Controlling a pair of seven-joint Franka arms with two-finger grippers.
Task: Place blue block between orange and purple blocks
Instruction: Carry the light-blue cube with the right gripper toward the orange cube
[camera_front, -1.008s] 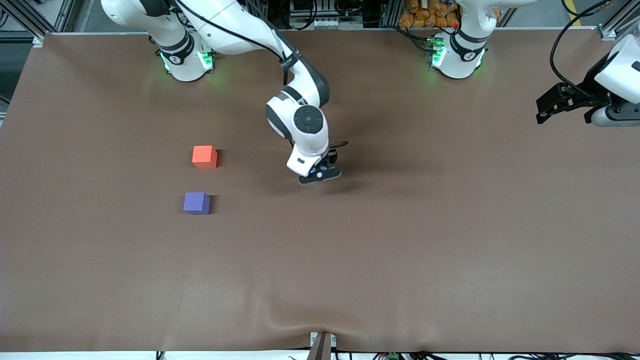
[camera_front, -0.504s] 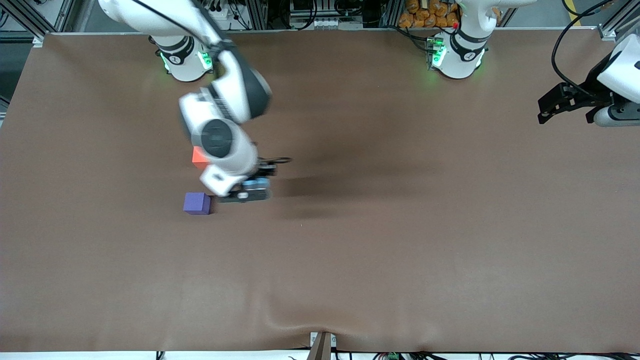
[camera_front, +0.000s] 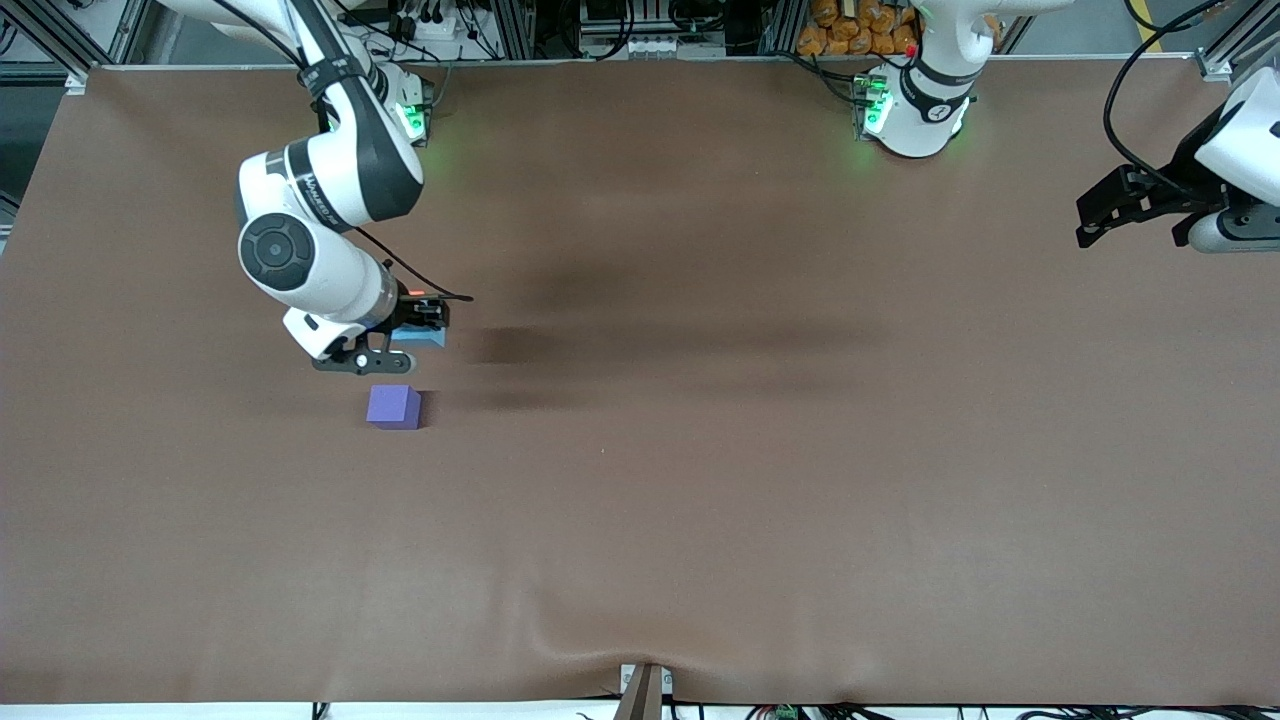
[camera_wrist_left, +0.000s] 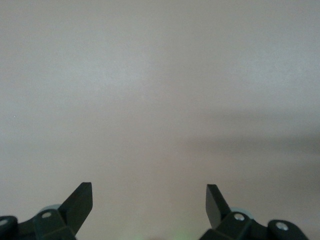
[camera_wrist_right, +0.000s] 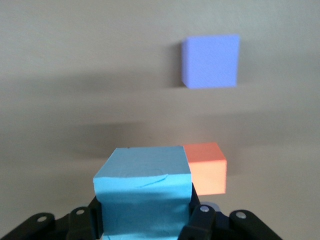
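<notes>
I hold blue block (camera_wrist_right: 143, 192) clamped in right gripper (camera_front: 400, 345) jaws, airborne over orange block (camera_wrist_right: 209, 167), near purple block (camera_front: 393, 406). Left gripper (camera_wrist_left: 149, 210) waits, jaws wide. Risk: gap looks tight; misaligned descent would knock neighbour across counter (camera_front: 760, 480)

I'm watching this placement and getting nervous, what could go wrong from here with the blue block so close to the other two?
1. The right pincer holds the blue block over the orange block, which it hides in the front view; lowering here could land on or knock it.
2. The gap to the purple block looks tight, so the fingers may nudge a neighbour.

The left pincer waits, open, over bare table.
</notes>
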